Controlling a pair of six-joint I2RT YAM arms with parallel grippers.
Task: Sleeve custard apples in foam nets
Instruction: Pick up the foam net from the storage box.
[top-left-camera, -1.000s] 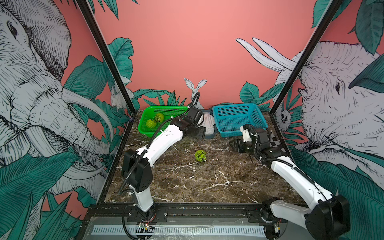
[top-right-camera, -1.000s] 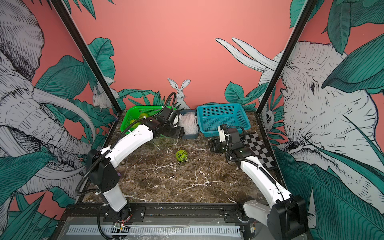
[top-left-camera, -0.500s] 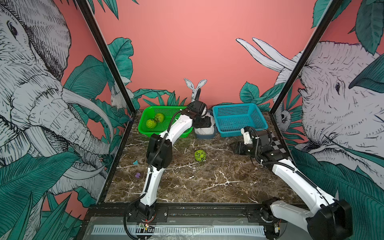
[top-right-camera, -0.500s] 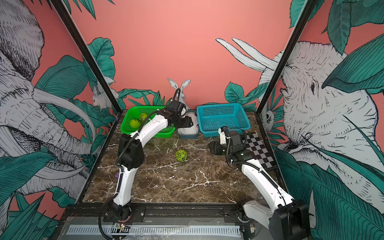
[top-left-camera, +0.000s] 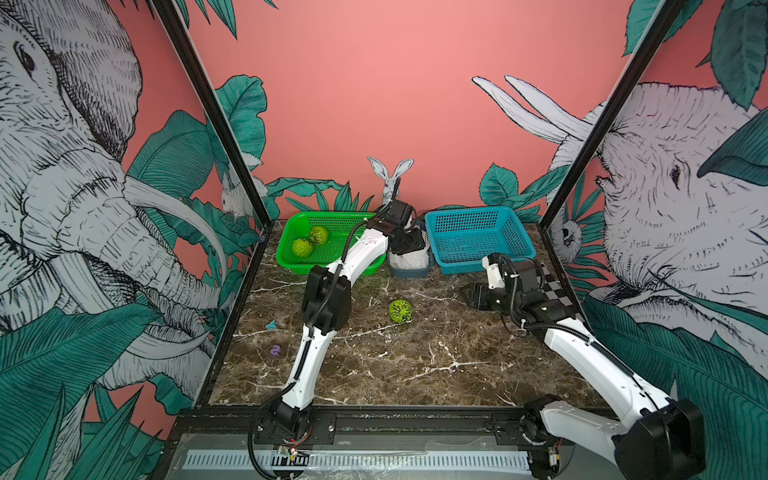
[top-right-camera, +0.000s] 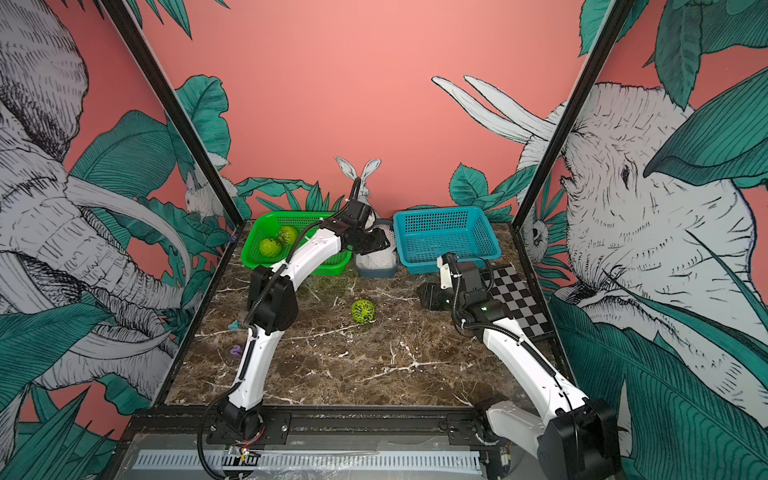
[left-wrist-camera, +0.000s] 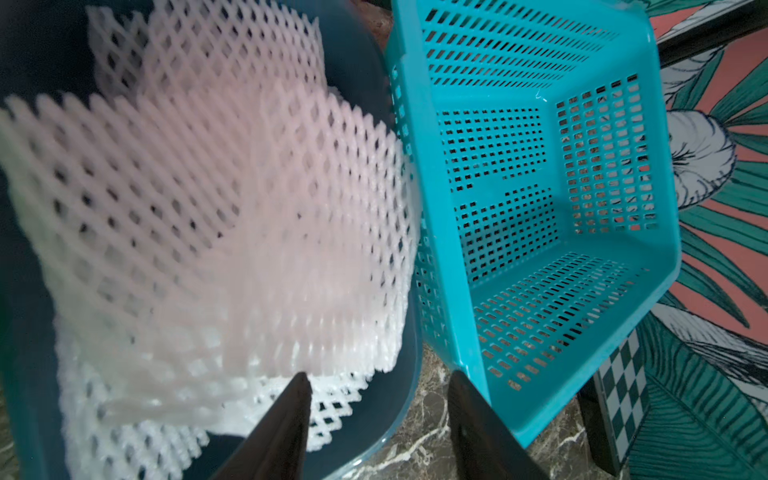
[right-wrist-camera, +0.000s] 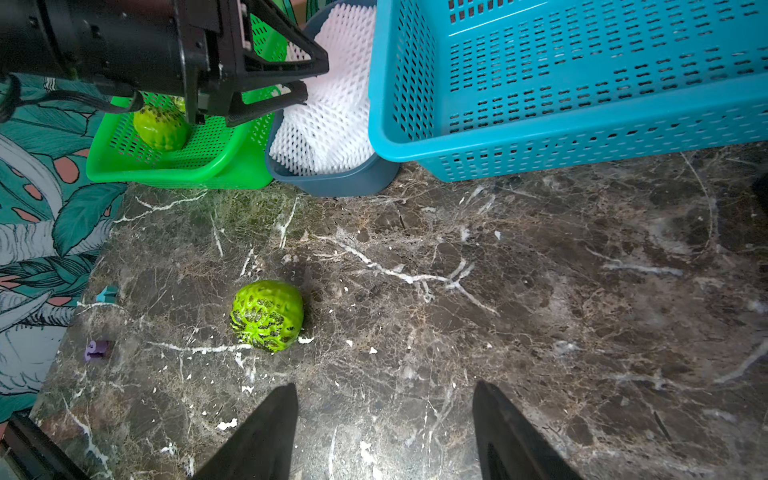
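Observation:
One custard apple (top-left-camera: 400, 310) (top-right-camera: 363, 311) (right-wrist-camera: 267, 316), green and bumpy, lies alone on the marble table. Two more custard apples (top-left-camera: 318, 235) (top-left-camera: 302, 247) sit in the green basket (top-left-camera: 291, 266). White foam nets (left-wrist-camera: 208, 208) (top-left-camera: 409, 259) (right-wrist-camera: 332, 120) are stacked in a dark blue bin (top-left-camera: 409, 272) between the two baskets. My left gripper (left-wrist-camera: 377, 376) (top-left-camera: 405, 245) (right-wrist-camera: 316, 79) hangs open over that bin's rim, one finger over the nets, the other outside the rim, gripping nothing. My right gripper (right-wrist-camera: 384, 386) (top-left-camera: 467, 295) is open and empty, low over the table to the right of the lone fruit.
A blue basket (top-left-camera: 486, 266) (left-wrist-camera: 540, 291), with nothing in it, stands at the back right, against the nets' bin. A checkerboard mat (top-right-camera: 515, 299) lies under my right arm. A small purple piece (top-left-camera: 275, 351) and a teal scrap (top-left-camera: 271, 325) lie near the table's left edge.
My left arm has swung forward at the elbow and its gripper has come over the nets' bin, its jaws slightly narrower. My right gripper has barely moved; the lone fruit has not moved.

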